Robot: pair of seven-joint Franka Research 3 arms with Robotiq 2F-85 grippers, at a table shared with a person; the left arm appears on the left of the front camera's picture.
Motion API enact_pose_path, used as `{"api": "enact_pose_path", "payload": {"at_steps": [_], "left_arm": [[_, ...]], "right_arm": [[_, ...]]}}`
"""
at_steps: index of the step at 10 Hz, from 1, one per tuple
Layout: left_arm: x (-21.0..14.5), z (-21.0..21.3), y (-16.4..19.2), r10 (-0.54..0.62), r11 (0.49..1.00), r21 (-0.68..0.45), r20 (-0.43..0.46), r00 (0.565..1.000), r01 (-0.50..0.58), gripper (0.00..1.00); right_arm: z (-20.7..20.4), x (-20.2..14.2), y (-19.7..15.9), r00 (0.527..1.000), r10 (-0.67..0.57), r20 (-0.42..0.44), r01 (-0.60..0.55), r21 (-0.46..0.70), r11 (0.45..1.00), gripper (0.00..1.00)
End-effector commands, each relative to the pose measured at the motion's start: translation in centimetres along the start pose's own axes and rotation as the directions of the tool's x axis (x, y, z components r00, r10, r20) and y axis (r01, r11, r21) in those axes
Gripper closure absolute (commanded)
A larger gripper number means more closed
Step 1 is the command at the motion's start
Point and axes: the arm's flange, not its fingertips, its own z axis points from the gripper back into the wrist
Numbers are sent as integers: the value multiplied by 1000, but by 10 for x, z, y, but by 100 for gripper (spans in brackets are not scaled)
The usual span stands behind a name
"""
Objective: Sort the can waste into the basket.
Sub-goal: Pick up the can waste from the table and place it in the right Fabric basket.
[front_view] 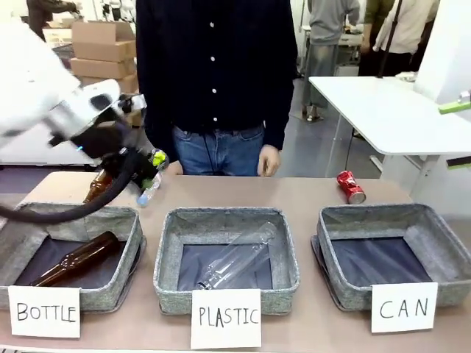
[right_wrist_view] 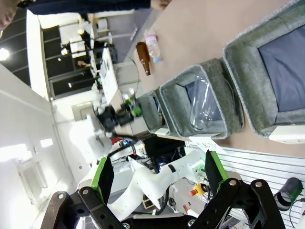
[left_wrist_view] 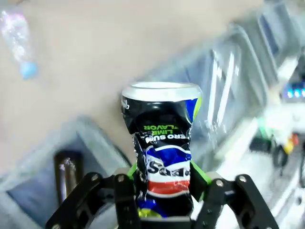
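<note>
My left gripper (left_wrist_view: 162, 183) is shut on the dark crushed can (left_wrist_view: 162, 138) with green, blue and red print, which stands upright between the green pads. In the front view this gripper (front_view: 146, 168) hangs with the can (front_view: 157, 159) above the table's far left, behind the BOTTLE bin. The red crushed can (front_view: 351, 187) lies on the table behind the basket (front_view: 333, 254) signed "CAN", whose dark lining is bare. My right gripper (right_wrist_view: 159, 174) is open and holds nothing, high off the table's right end, looking along the row of bins.
The PLASTIC bin (front_view: 165, 257) holds a clear bottle (front_view: 235, 257). The BOTTLE bin (front_view: 121, 283) holds a brown bottle (front_view: 77, 259). Another brown bottle (front_view: 96, 185) and a small plastic bottle (front_view: 147, 193) lie on the table under my left gripper. A person (front_view: 217, 81) stands at the far side.
</note>
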Motion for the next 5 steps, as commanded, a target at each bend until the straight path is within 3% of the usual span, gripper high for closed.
{"api": "enact_pose_path", "payload": {"at_steps": [1, 2, 4, 5], "left_arm": [[-73, 15, 3, -164, 985, -63, -11, 986, 163, 100], [0, 0, 0, 0, 1000, 0, 0, 1000, 0, 100], [0, 0, 0, 0, 1000, 0, 0, 1000, 0, 100], [-43, 7, -5, -75, 996, -41, 3, 997, 75, 68]], "right_arm": [[0, 2, 1, 1000, 19, -2, -19, 28, 999, 0], [0, 2, 1, 1000, 19, -2, -19, 28, 999, 0], [0, 2, 1, 1000, 19, -2, -19, 28, 999, 0], [0, 2, 1, 1000, 19, -2, -19, 28, 999, 0]]}}
